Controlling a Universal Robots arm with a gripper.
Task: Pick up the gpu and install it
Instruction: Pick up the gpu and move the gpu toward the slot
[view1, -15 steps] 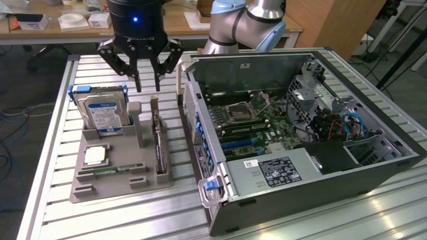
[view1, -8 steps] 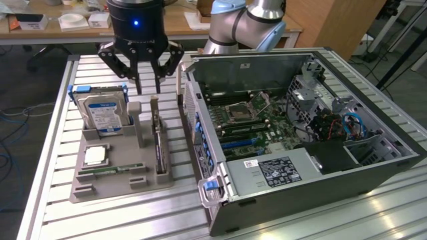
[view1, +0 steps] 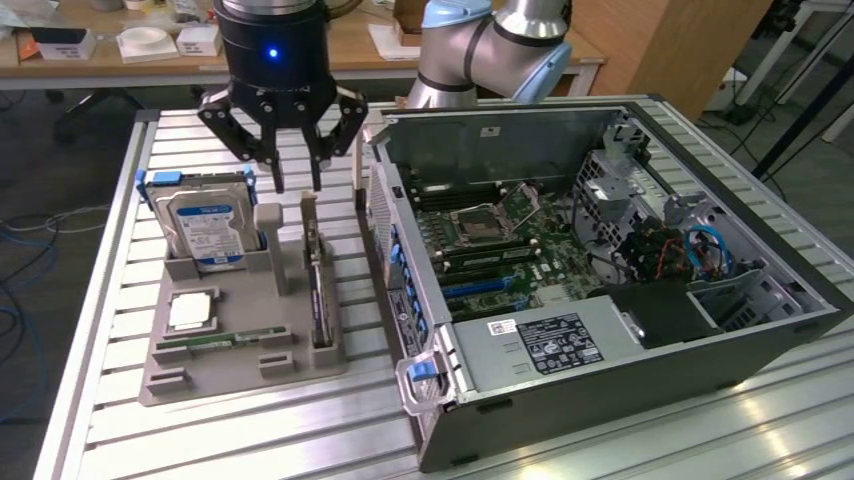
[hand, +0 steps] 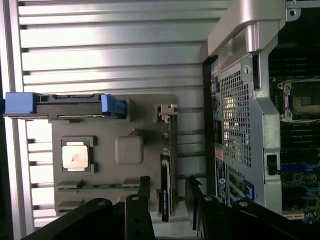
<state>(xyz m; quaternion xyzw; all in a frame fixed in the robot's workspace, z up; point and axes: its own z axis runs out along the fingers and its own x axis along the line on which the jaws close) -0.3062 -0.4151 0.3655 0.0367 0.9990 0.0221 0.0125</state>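
**Ana:** In the exterior view, our gripper hangs above the back end of the grey holder. Its jaws are wide apart and hold nothing.

**Ben:** Where is the gpu?

**Ana:** It stands on its thin edge in the holder, on the side next to the computer case. We think we should go straight down, with one finger on each flat face.

**Ben:** What is in our way?

**Ana:** A grey post stands in the holder just beside the gpu. The hard drive stands on the holder's side away from the case. We should brush none of them, nor the case wall.

**Ben:** And the wrist view?

**Ana:** The gpu sits between our gripper's two dark fingers, so we seem lined up well. The chip lies flat and the memory stick stands on its long edge in the holder, well apart from the gpu. The case is just beside the holder.
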